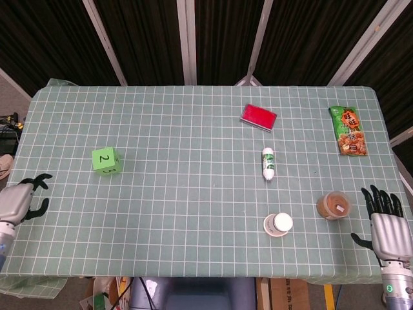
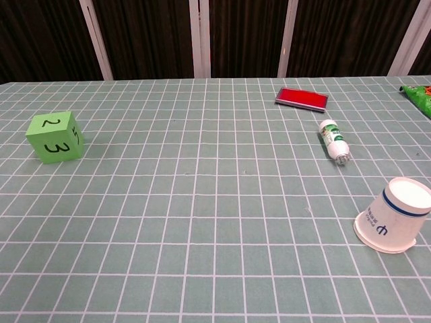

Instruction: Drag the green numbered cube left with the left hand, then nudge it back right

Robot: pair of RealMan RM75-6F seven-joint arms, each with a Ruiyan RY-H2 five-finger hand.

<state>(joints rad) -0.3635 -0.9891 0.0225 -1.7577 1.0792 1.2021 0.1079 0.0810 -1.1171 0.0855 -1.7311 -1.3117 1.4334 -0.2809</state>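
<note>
The green numbered cube (image 1: 105,159) sits on the left part of the checked table, a 2 on its top face; the chest view shows the cube (image 2: 56,137) with 2 on top and 3 in front. My left hand (image 1: 19,201) is raised at the table's left edge, well apart from the cube, fingers spread and holding nothing. My right hand (image 1: 384,223) hovers at the front right corner, fingers apart and empty. Neither hand appears in the chest view.
A red flat box (image 1: 259,117) lies at the back middle, a small white bottle (image 1: 268,163) on its side right of centre. An upside-down white cup (image 1: 278,225), a brown-lidded tub (image 1: 333,205) and a green snack bag (image 1: 349,130) occupy the right side.
</note>
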